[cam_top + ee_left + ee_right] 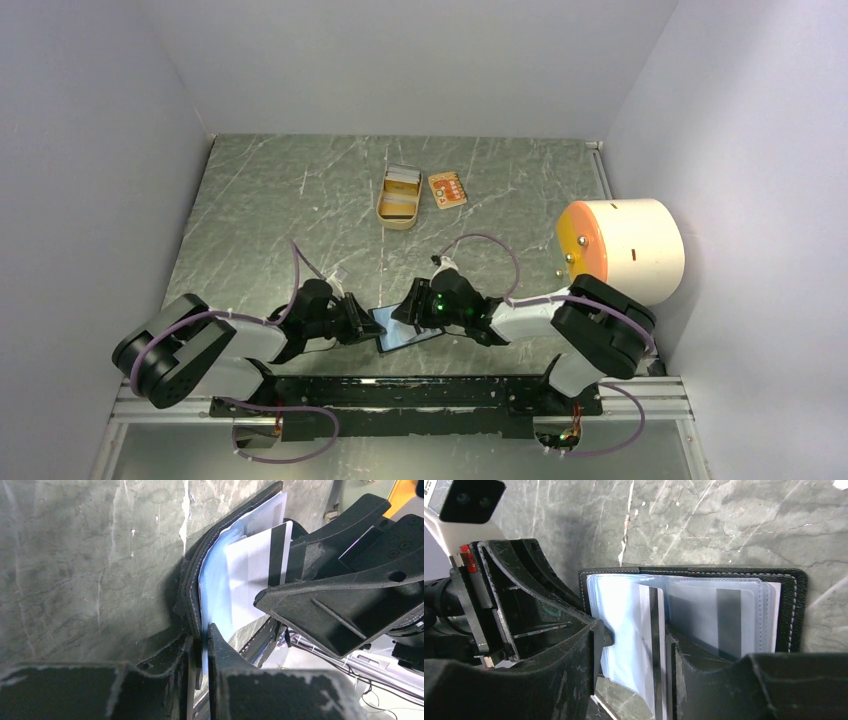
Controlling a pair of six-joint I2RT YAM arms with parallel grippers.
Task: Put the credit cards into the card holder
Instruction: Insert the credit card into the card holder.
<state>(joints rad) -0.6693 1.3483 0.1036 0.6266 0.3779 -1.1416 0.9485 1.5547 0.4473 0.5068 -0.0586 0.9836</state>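
Card holder (189, 587) in left claw (200, 632)

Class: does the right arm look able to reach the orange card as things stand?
Probably yes: the orange card lies uncovered beside the tin, and nothing stands between it and the right hand, whose jaws are open.

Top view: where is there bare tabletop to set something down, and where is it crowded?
Free: the wide stretch between the left wall and the tin, and the middle band between tin and holder. Crowded: near centre, where the left gripper and right gripper meet at the holder, and the right side, taken by the drum.
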